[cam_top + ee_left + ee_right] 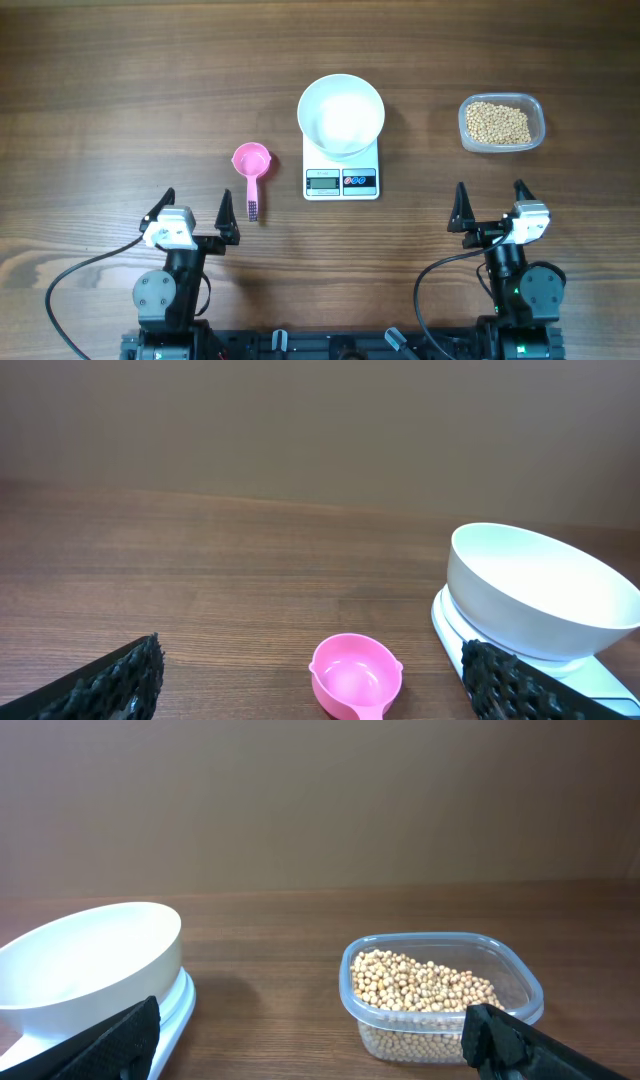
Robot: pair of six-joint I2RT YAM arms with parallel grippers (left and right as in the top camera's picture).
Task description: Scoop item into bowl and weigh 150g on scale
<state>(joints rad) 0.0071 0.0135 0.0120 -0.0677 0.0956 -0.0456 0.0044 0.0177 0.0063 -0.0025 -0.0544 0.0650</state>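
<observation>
The white bowl (341,113) stands empty on the white scale (341,176) at the table's middle; it also shows in the left wrist view (540,592) and the right wrist view (90,960). Tan beans (497,122) fill a clear plastic tub (535,118) at the back right, seen up close as beans (420,982). A pink scoop (251,163) lies left of the scale, handle toward me, cup (356,674) upward. My left gripper (192,212) stands open near the front left, short of the scoop. My right gripper (490,206) stands open at the front right, short of the tub.
The wooden table (120,90) runs wide to the left and back. Black cables (70,275) loop from both grippers back toward the front edge. A brown wall (320,800) rises behind the table.
</observation>
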